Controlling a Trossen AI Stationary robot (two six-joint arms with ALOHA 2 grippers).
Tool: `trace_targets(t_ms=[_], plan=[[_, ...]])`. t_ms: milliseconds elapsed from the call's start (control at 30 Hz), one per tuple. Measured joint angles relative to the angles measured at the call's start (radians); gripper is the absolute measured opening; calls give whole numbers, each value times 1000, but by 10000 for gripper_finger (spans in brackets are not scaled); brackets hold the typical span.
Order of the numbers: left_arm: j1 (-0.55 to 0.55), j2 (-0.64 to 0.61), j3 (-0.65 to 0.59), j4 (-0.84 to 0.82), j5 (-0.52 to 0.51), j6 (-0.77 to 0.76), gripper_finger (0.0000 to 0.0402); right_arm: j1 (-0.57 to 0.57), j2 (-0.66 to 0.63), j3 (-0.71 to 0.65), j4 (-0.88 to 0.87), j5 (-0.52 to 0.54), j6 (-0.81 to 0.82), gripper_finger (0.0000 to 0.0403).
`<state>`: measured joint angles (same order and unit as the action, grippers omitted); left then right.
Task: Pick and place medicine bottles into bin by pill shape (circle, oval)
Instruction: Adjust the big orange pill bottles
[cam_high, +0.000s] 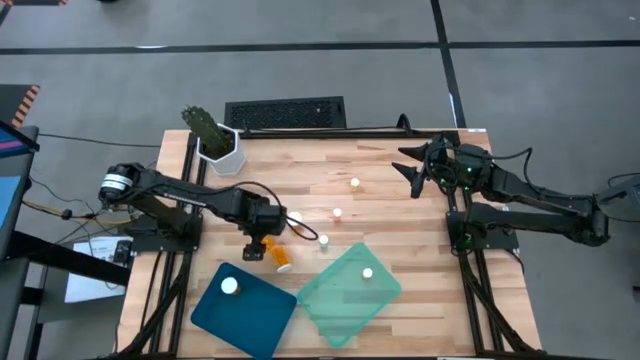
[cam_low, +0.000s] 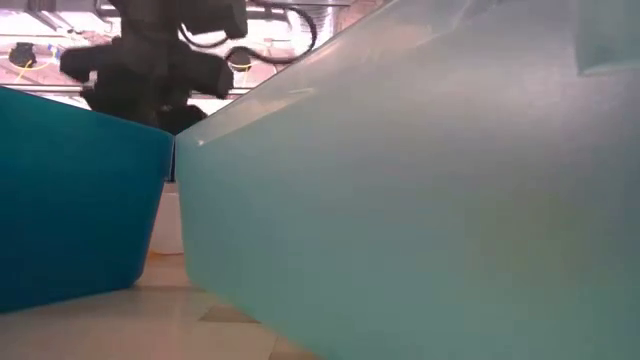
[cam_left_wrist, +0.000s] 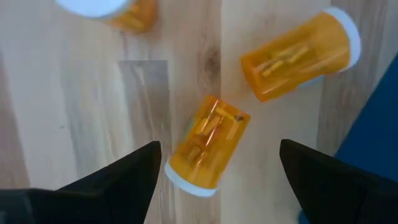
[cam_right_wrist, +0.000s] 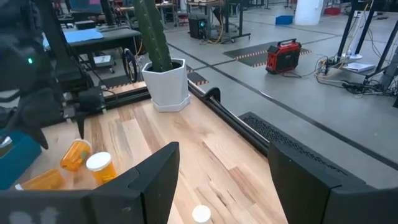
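— What stays hidden in the low view?
— Nearly everything: the pale green tray (cam_low: 420, 190) and the dark blue tray (cam_low: 70, 200) wall off the bench, and the left arm above runs off the upper edge.
— And from the left wrist?
— One bottle (cam_left_wrist: 115, 9) is cut by the edge — only its cap and a sliver of amber show.
— The pill shapes?
— Too small to tell from overhead.
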<state>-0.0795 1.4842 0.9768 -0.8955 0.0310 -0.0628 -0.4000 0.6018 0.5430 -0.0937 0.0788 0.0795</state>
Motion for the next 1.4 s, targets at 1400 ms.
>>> trace_targets(t_ms=[1400], plan=[[25, 169, 34, 21, 36, -192, 174, 1, 0, 0, 16, 0, 35, 256]])
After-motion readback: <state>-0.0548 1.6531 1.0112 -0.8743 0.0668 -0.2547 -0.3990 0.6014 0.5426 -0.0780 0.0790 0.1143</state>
